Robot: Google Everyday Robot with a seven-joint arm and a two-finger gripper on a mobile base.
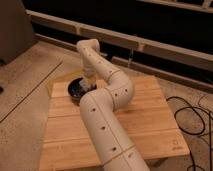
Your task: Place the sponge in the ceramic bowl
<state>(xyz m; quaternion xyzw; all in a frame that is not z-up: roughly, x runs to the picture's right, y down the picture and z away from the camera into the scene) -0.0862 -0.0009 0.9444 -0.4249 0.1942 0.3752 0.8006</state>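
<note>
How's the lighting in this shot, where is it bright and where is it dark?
Camera view: warm, dim light. The wooden table and the pale arm are brightest, and the backdrop behind them is almost black. Camera view: the ceramic bowl is a dark patch at the table's far left, and the gripper hangs just over it.

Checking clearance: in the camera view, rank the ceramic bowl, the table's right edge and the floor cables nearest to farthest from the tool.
1. ceramic bowl, right at the tool, table's left.
2. table's right edge, across the boards.
3. floor cables, beyond that edge.
</note>
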